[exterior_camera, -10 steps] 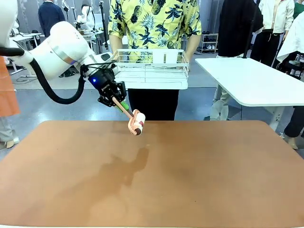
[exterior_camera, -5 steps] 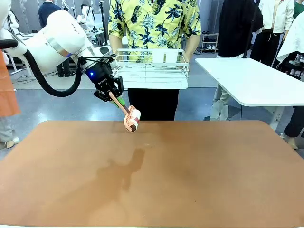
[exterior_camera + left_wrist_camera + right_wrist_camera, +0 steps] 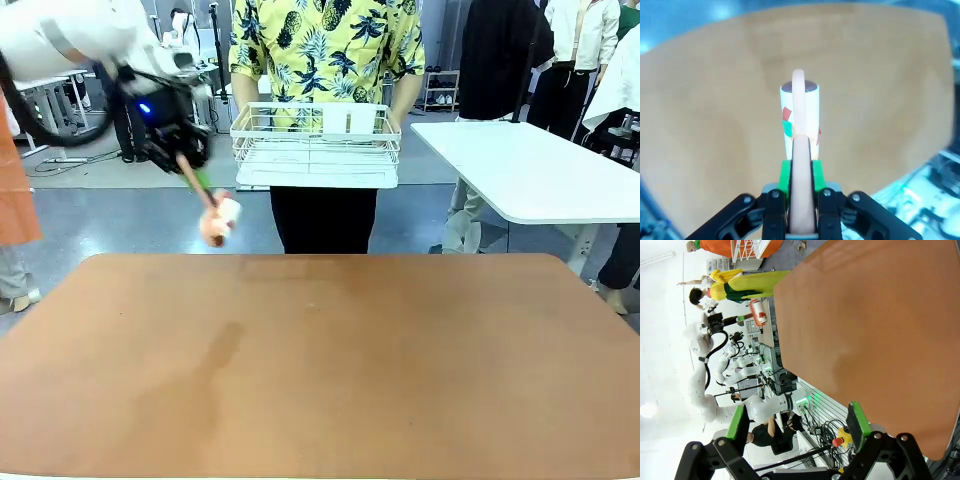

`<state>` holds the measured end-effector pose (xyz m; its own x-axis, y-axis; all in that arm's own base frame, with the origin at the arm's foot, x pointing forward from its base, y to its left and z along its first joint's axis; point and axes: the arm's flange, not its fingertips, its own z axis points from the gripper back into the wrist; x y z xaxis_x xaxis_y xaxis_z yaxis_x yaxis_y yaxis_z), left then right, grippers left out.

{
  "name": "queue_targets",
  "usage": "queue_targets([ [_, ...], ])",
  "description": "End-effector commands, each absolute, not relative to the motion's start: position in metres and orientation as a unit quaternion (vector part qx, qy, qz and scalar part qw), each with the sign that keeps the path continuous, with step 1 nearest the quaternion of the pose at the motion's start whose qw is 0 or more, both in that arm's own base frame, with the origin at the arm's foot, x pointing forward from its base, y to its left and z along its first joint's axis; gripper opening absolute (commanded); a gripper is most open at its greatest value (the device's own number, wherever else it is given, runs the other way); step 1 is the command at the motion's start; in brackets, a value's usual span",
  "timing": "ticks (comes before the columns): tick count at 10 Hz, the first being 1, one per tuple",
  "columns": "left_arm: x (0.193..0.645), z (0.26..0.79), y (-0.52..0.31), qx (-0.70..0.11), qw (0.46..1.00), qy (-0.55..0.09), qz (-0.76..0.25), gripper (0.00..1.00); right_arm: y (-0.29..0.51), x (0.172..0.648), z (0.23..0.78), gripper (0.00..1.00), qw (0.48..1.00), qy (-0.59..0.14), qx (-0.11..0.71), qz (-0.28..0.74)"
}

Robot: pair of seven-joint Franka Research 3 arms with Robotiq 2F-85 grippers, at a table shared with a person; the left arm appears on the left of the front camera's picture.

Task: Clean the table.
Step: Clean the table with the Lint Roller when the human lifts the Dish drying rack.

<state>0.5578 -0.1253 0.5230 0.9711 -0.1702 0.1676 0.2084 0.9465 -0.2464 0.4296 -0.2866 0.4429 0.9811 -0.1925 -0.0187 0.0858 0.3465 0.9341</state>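
The left gripper (image 3: 182, 158) hangs high at the far left, its fingers (image 3: 785, 172) pressed tight on the pink handle (image 3: 801, 195) of a roller (image 3: 220, 222). The roller slants down from the claw and is held in the air, clear of the table (image 3: 400, 360). From the left wrist its white drum (image 3: 811, 112) shows red and green scraps stuck to it, with the brown top below it.

The table itself lies broad and bare across the front view, its far edge just before a person in a yellow print shirt (image 3: 325, 45). That person holds a white wire basket (image 3: 315, 140) at waist height beyond that edge, just right of the roller and apart from it. A white table (image 3: 530, 170) stands off to the right, past the far corner.

The right gripper (image 3: 797, 422) has its green pads (image 3: 858, 420) spread wide with nothing between them. Beyond them the brown table (image 3: 880, 330) stretches away.
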Motion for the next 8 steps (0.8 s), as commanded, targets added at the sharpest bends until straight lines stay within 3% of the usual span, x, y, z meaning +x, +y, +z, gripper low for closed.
queue_targets([
  [1, 0.525, 0.556, -0.093, -0.038, 0.991, -0.081, -0.099, 0.00, -0.286, 0.429, 0.446, 1.00, 0.820, -0.048, 0.565, -0.083],
  [5, 0.514, 0.576, -0.008, 0.012, 0.993, -0.092, -0.076, 0.00, -0.286, 0.429, 0.446, 1.00, 0.820, -0.048, 0.565, -0.083],
  [8, 0.518, 0.591, 0.019, 0.003, 0.994, -0.092, -0.051, 0.00, -0.286, 0.429, 0.446, 1.00, 0.820, -0.048, 0.565, -0.083],
])
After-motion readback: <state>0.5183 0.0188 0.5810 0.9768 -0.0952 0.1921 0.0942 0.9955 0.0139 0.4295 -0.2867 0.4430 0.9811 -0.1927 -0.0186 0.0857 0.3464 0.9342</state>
